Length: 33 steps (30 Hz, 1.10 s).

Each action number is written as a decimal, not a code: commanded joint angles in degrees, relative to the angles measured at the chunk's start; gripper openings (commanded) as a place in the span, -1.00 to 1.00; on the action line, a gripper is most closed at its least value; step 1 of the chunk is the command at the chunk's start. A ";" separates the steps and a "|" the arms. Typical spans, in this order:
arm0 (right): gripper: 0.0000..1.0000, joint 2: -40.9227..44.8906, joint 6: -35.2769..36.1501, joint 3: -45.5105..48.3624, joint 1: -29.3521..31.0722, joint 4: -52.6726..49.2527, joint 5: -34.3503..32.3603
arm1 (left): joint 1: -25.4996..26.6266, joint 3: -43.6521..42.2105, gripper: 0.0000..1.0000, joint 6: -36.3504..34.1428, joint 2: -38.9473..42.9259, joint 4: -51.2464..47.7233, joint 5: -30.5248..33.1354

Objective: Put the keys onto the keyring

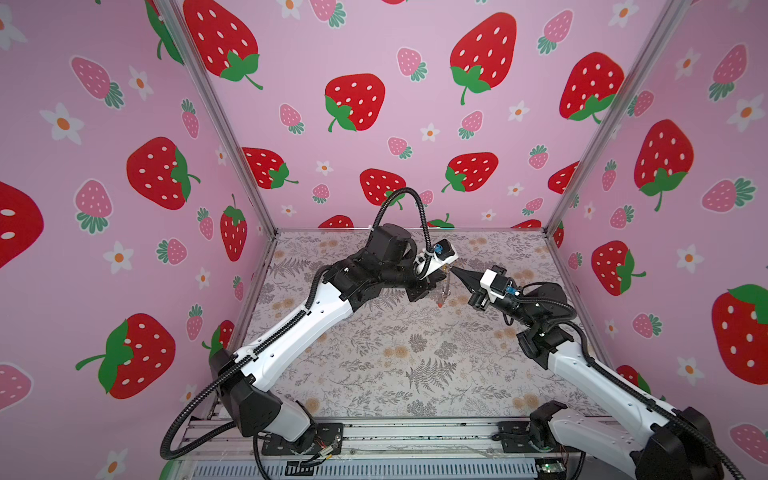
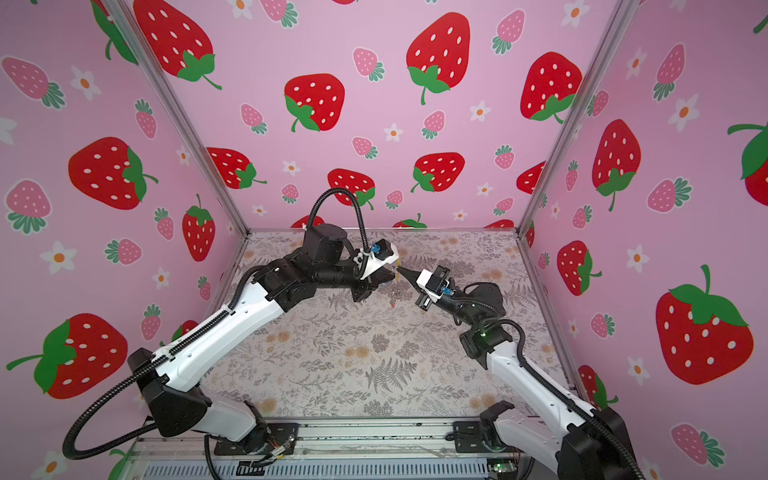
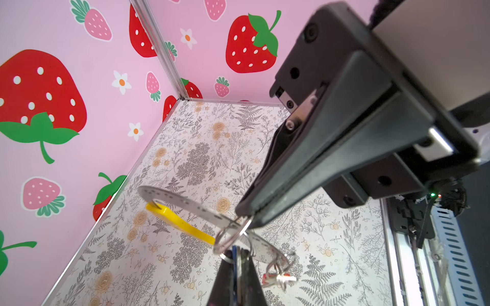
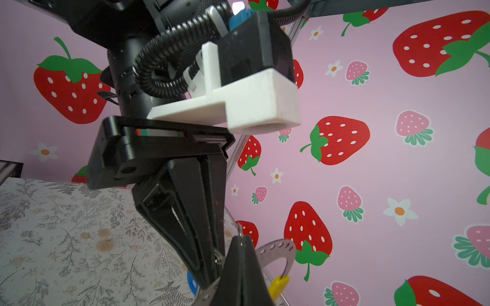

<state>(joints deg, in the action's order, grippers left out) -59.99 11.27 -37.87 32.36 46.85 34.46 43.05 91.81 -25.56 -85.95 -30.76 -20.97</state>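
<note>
My right gripper point(image 3: 245, 218) is shut on the rim of the keyring point(image 3: 185, 202), a thin grey perforated hoop with a yellow section point(image 3: 180, 222), and holds it in the air above the table. My left gripper point(image 3: 237, 251) is shut on the blue-tagged key point(image 3: 234, 255). That key's small split ring point(image 3: 228, 239) lies against the hoop right by the right fingertips. The red-tagged key point(image 3: 267, 278) dangles from the hoop. In both top views the two grippers point(image 1: 436, 277) point(image 1: 454, 270) meet tip to tip at mid-table, with the red tag point(image 2: 392, 305) hanging below. The hoop point(image 4: 278, 247) shows on both sides of the right gripper point(image 4: 240, 238).
A floral mat point(image 1: 395, 357) covers the table. Pink strawberry walls with aluminium posts point(image 1: 232, 137) close in the left, back and right sides. A metal rail point(image 1: 415, 436) carrying both arm bases runs along the front edge.
</note>
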 commanded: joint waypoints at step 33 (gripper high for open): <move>-1.00 -0.31 -0.37 -0.91 -0.19 -1.40 1.44 | 0.73 7.63 -1.00 -6.36 -1.57 -5.61 3.97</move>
<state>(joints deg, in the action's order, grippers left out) -60.49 11.57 -37.91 32.34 44.05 36.14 43.62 97.60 -30.44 -88.27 -37.45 -16.93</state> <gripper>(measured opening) 0.039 0.078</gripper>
